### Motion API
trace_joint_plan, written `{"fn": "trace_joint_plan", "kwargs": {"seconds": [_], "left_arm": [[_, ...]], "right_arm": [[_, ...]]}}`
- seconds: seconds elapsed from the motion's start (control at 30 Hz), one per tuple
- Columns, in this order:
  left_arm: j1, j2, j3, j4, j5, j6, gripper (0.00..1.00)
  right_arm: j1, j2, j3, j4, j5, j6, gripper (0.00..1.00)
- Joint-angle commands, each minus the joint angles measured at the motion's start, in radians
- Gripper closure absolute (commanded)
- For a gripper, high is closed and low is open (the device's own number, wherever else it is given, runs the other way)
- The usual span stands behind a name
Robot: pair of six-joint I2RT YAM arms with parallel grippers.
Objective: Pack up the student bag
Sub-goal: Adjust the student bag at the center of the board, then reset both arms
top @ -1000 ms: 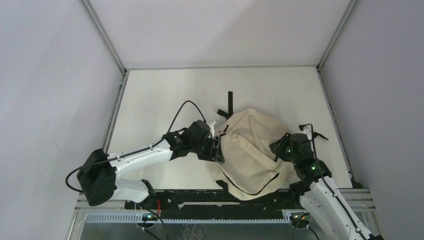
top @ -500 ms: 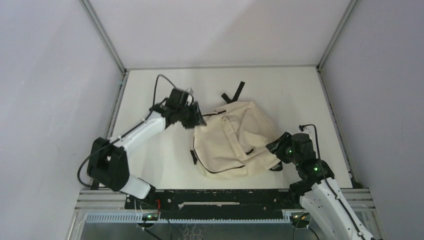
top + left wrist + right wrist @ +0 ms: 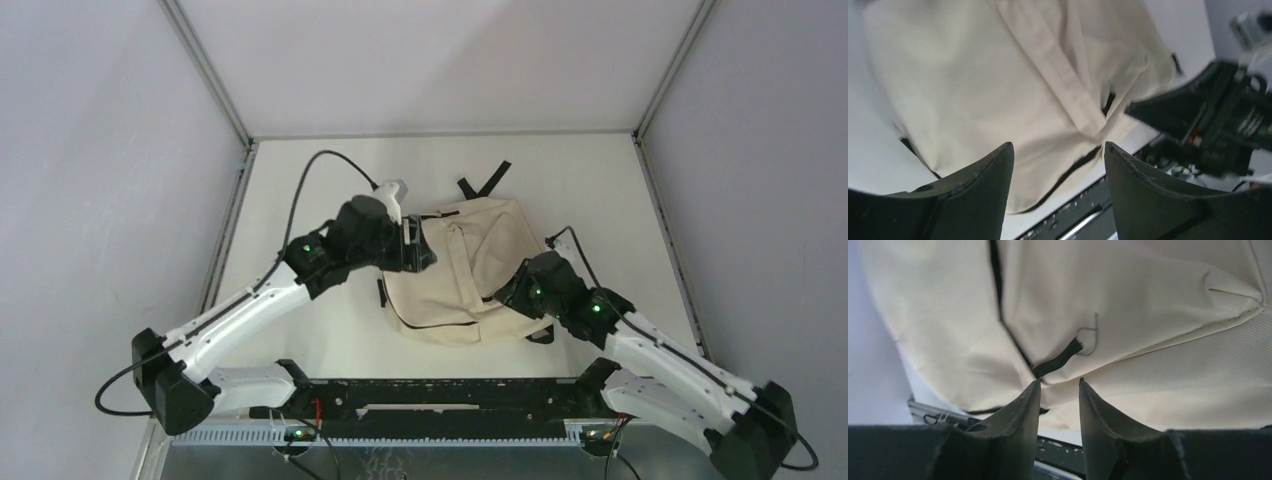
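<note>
Right gripper [image 3: 513, 291] sits low at the near right side of the bag [image 3: 460, 275]. Its two fingers [image 3: 1023, 410] stand a narrow way apart, and nothing is caught between them. In its wrist view a short black zipper tab [image 3: 1060, 359] lies on the cream cloth just past the fingertips, close to them but not in the gap. The tab sits at the end of a black zipper line [image 3: 998, 295] that runs away up the fabric. I cannot tell whether the tips touch the cloth.

The bag lies flat on the counter [image 3: 300, 180], a little right of the middle. Its near edge is close to the black rail [image 3: 430, 385] where the arms are bolted. The front pocket faces up, with its seam and zipper lines showing.

Farther back, the left gripper [image 3: 418, 247] hangs over the bag's far left corner. Its fingers [image 3: 978, 195] are spread wide and hold nothing. Between them its wrist camera looks down across the cream fabric to the right arm [image 3: 1208, 120] on the other side.

At the far edge a black strap [image 3: 487, 183] pokes out from under the bag onto the bare counter.
</note>
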Motion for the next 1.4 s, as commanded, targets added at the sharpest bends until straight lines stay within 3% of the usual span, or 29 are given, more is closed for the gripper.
{"fn": "trace_joint_plan", "kwargs": {"seconds": [0.0,0.27,0.43,0.6,0.73,0.8,0.9,1.0,1.07,1.17,1.37], "left_arm": [[-0.055,0.007,-0.153,0.073,0.055,-0.058,0.29],[-0.064,0.070,-0.236,0.136,0.067,-0.061,0.28],[-0.062,0.098,-0.234,0.117,0.044,-0.053,0.35],[-0.057,0.077,-0.255,0.112,0.010,-0.063,0.48],[-0.028,0.051,-0.268,0.105,-0.005,-0.070,0.71],[-0.001,0.016,-0.270,0.088,-0.012,-0.069,0.77],[0.062,-0.064,-0.281,0.070,-0.012,-0.059,0.78],[0.127,-0.169,-0.283,0.045,-0.027,-0.034,0.75],[0.158,-0.242,-0.276,0.023,-0.067,-0.014,0.67],[0.180,-0.343,-0.245,-0.019,-0.156,0.017,0.56],[0.182,-0.491,-0.210,-0.074,-0.376,0.036,0.54]], "right_arm": [[-0.016,0.107,0.025,0.075,0.039,0.097,0.56],[-0.064,0.221,0.025,0.195,-0.031,0.126,0.51],[-0.071,0.254,0.026,0.280,-0.073,0.118,0.53],[-0.022,0.270,0.044,0.325,-0.087,0.066,0.59],[-0.011,0.309,0.044,0.389,-0.178,0.028,0.77],[-0.006,0.318,0.044,0.432,-0.236,-0.016,0.80],[-0.003,0.314,0.086,0.379,-0.262,-0.112,0.74],[-0.001,0.256,0.146,0.198,-0.134,-0.203,0.55],[-0.005,0.183,0.180,0.091,0.009,-0.228,0.42],[-0.020,-0.001,0.198,-0.040,0.271,-0.232,0.31],[-0.077,-0.386,0.186,-0.207,0.649,-0.156,0.15]]}}
